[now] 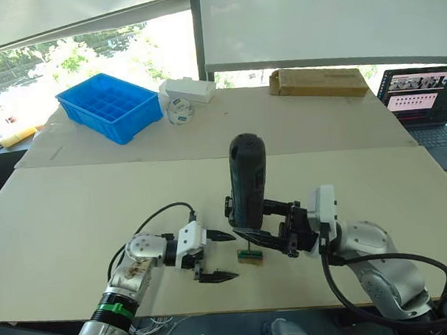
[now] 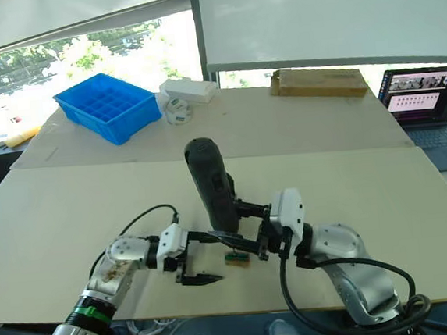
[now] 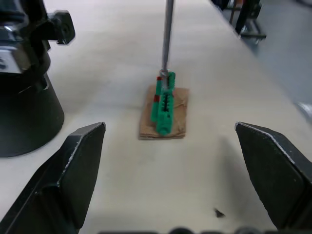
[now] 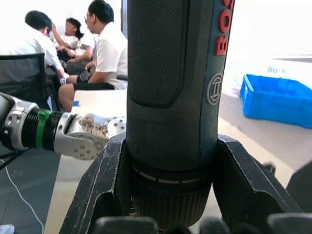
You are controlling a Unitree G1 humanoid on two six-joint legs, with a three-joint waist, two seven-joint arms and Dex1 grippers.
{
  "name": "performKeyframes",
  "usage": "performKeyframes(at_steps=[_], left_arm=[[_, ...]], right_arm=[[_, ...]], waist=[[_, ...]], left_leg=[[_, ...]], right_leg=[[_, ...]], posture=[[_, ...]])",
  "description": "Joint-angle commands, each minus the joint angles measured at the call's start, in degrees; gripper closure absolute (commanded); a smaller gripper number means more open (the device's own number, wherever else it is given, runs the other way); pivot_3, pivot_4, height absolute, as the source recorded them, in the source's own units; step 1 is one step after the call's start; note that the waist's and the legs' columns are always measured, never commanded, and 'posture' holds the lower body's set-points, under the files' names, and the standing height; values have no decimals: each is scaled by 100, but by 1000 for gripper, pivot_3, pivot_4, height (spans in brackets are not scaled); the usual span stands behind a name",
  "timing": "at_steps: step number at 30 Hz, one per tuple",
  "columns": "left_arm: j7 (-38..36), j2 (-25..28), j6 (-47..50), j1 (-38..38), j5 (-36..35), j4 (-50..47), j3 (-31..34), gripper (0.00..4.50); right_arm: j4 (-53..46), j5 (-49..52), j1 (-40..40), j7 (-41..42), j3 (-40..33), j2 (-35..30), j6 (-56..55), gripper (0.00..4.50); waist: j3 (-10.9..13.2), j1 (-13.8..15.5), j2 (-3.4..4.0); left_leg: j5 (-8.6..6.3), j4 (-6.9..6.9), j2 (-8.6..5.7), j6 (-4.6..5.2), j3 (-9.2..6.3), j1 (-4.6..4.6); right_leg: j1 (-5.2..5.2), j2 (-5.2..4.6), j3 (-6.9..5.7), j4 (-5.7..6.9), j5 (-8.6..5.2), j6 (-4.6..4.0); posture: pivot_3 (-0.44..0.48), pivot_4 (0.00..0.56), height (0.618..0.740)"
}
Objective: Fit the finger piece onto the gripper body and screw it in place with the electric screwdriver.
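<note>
pale and smooth, the worktop (image 1: 95,218) carries a small green-brown block (image 1: 251,257) near its front edge. the right end effector (image 1: 254,226) is clamped on the electric screwdriver (image 1: 248,177), a fat black tube held upright with its thin metal bit (image 3: 167,39) on the block. the left end effector (image 1: 215,256) waits beside it, fingers wide, holding nothing. this looks like picking up a screw. next, i think, the bit must stay straight.

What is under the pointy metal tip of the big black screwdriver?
Under the electric screwdriver, its thin bit touches a small green block lying on a brown pad on the table. Whatever lies beneath the pad is covered.
</note>
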Motion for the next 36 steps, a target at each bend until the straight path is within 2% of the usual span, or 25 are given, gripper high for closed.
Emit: performKeyframes(at_steps=[1, 5, 12, 18, 26, 36], left_arm=[[-275, 135, 31, 69, -506, -398, 319, 11], [-365, 304, 331, 111, -1017, -796, 667, 11], [224, 541, 1462, -124, -1856, -1670, 1378, 11], [456, 785, 1950, -90, -2077, -2138, 1632, 11], [1030, 733, 1589, -2, -1206, -1671, 1437, 11], [1714, 123, 1040, -132, -3, -782, 689, 11]], right_arm=[[-461, 360, -191, -123, -277, -18, 82, 2589], [-680, 620, -261, -229, -476, -153, 301, 2589], [-1106, 1165, -291, -458, -1032, -549, 687, 2589], [-1330, 1717, -303, -740, -1652, -935, 983, 2589], [-1405, 2040, -464, -1022, -1877, -1144, 1111, 2589], [-1344, 2224, -876, -1087, -1842, -1250, 1216, 2589]], waist=[[0, -2, 0], [1, 22, 0], [1, 27, -1], [2, 28, -2], [2, 31, -2], [2, 87, -2]], left_leg=[[0, 0, 0, 0, 0, -2], [0, 2, -2, 0, -1, -4], [0, 1, -2, 0, -2, -4], [0, -2, -3, 0, -1, -3], [2, -4, -4, -4, 0, -1], [2, -6, -7, -4, 1, -2]], right_leg=[[-1, -1, 0, -1, 0, 0], [-1, -4, -2, -2, 0, 0], [0, -2, 0, -1, 0, 1], [0, -1, 1, -3, 0, 1], [0, 3, 2, -3, 0, 1], [0, 1, 1, -6, 0, 1]], posture=[[0, 150, 740], [0, 150, 740], [0, 150, 740], [0, 150, 740], [0, 150, 740], [0, 150, 740]])
